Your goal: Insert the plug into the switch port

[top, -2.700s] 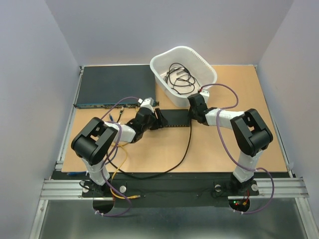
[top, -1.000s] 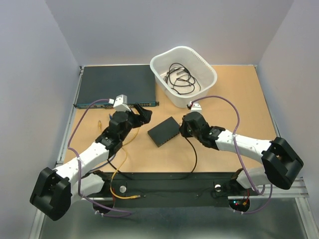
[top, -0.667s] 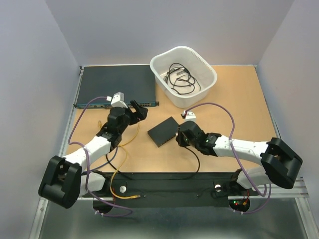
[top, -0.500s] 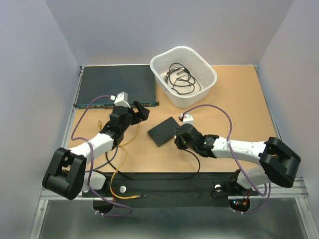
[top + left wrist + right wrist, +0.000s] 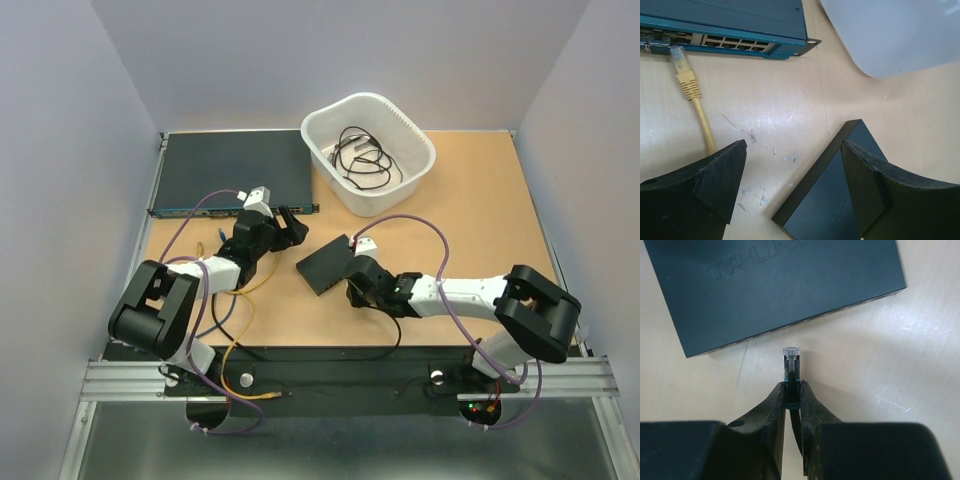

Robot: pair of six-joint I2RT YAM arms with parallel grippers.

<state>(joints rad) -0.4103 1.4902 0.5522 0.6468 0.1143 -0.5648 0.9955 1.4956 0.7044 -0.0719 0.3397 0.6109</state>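
Currently right gripper (image 5: 792, 390) is clamped tight on plug (image 5: 791, 359), pinching its rear boot. Clear tip sticks out ahead of the fingers, aimed at near edge of switch (image 5: 775, 285), just short of it, not touching. Switch lies flat on worktop (image 5: 900, 355), skewed to the arms. Switch port can't be picked out: that edge is shadowed and seen from above. Black cable (image 5: 398, 325) behind plug shows between fingers in wrist view; top view shows it trailing toward near edge. Left gripper (image 5: 792, 150) is spread wide, empty, over bare worktop. One switch corner is covered by its right finger. Yellow cable (image 5: 695, 100) lies loose, connector right at face of rack unit (image 5: 725, 20); contact unclear. Basket (image 5: 890, 35) is cut off at frame top.
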